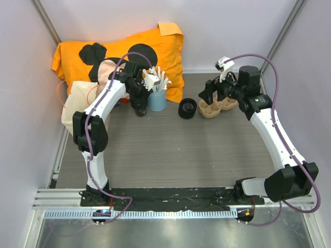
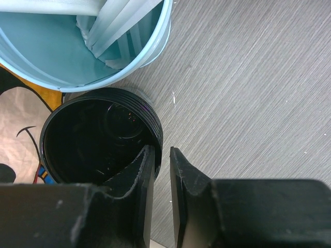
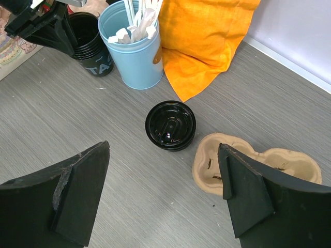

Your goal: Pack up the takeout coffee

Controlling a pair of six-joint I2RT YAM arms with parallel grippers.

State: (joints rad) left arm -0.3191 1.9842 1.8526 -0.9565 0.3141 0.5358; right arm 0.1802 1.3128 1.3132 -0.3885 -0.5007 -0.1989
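A: Where's the takeout coffee [image 2: 93,142] sitting?
B: Standing on table [image 2: 248,103], just beside blue cup [image 2: 57,57]. L end effector [image 2: 163,151] is straddling its rim, narrow, grip unclear. R end effector [image 3: 163,155] is hanging wide, holding nothing.

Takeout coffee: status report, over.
Left gripper, jaws straddling takeout coffee rim, grip unconfirmed. Right gripper open, empty, by carrier. Blue cup close beside coffee; loose black lid mid-table.

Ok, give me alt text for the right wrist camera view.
A squat black piece, like a cup lid, sits on the grey table between the right gripper's open fingers, a tan cup carrier beside it. Behind stand a blue cup of white sticks, an orange cloth, and a dark cup with the left gripper at its rim.
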